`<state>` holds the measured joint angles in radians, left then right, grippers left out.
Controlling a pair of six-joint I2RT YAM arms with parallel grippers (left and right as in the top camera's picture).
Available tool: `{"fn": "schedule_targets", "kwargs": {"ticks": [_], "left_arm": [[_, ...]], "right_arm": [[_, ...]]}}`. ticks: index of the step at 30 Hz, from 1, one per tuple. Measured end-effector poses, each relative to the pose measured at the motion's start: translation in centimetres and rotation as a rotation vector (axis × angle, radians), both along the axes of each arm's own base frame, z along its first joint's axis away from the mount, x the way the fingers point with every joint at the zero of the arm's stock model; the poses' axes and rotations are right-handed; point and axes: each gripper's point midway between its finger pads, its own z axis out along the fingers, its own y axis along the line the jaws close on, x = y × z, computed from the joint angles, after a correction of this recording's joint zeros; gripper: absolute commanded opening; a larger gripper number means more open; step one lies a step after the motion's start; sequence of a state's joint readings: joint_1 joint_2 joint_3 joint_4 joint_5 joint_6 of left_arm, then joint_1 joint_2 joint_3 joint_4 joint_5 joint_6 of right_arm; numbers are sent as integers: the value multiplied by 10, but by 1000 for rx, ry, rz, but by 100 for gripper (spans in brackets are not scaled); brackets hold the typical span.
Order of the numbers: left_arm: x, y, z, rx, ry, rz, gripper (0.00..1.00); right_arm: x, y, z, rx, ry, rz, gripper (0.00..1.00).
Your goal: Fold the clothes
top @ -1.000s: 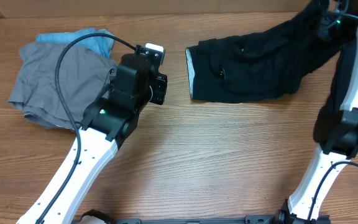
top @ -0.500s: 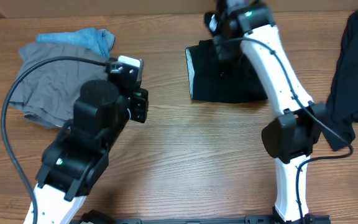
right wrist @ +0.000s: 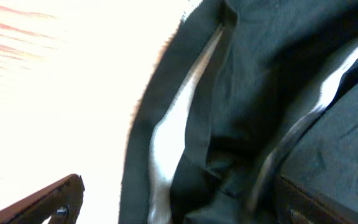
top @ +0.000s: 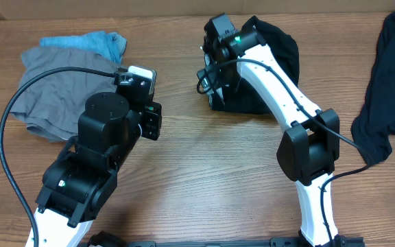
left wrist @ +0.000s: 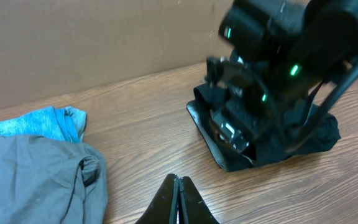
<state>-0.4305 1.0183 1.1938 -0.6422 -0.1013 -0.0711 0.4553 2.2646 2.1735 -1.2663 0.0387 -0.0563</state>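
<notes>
black shorts (top: 282,46), grey garment (top: 50,86), light-blue garment (top: 91,41)

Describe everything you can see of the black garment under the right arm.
The black garment is soft, matte cloth, bunched into a compact, creased bundle lying at the far middle of the wooden table. A pale lining strip runs along its edge nearest the left arm. The right gripper sits over that edge with its fingers apart; whether it touches the cloth is unclear.

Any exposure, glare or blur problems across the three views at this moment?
Right wrist: the table is blown out to near white beside the black garment, whose folds read fine. Left wrist: the right arm over that garment is smeared by blur, while the grey garment is sharp. Overhead: evenly lit and crisp.
</notes>
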Motion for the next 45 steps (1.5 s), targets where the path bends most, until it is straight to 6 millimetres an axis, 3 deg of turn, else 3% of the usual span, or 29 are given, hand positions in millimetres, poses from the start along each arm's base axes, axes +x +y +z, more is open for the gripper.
{"fn": "schedule_targets", "kwargs": {"ticks": [1, 2, 3, 4, 6, 8, 10, 13, 15, 17, 20, 22, 29, 34, 39, 42, 45], "left_arm": [[0, 0, 0, 1, 1, 0, 4], [0, 0, -1, 2, 3, 0, 4], [-1, 1, -2, 4, 9, 0, 4], [-2, 1, -4, 9, 19, 0, 4], [-1, 1, -9, 16, 34, 0, 4], [3, -2, -15, 21, 51, -4, 4], [20, -18, -33, 18, 96, -42, 4], [43, -39, -61, 15, 158, -87, 4], [53, -51, -83, 14, 208, -118, 4], [61, -62, -100, 6, 245, -149, 4], [68, -72, -115, -6, 273, -178, 4], [70, -76, -127, -6, 302, -191, 4], [70, -79, -131, -12, 313, -204, 4], [70, -79, -131, -12, 313, -204, 4], [69, -79, -131, -11, 317, -204, 4], [68, -78, -133, -7, 328, -204, 4], [65, -77, -136, -2, 343, -202, 4]], "right_arm": [[1, 3, 15, 25, -13, 2, 100], [2, 3, 29, 43, -28, 3, 90], [4, 3, 50, 70, -60, -1, 39], [7, 1, 68, 93, -95, -12, 6], [12, -10, 112, 145, -189, -28, 4], [20, -45, 163, 201, -298, -114, 4], [28, -83, 180, 221, -335, -226, 4], [43, -135, 161, 228, -302, -410, 4], [54, -159, 126, 237, -241, -497, 4], [62, -165, 84, 242, -174, -532, 4], [70, -147, 22, 281, -98, -516, 4], [68, -125, -10, 323, -59, -483, 4], [33, -49, -68, 336, 93, -350, 4], [8, -3, -74, 361, 156, -225, 4], [-24, 16, -76, 345, 255, -168, 4], [-20, 12, -61, 350, 259, -172, 4], [6, 0, -22, 394, 170, -185, 4]]}}
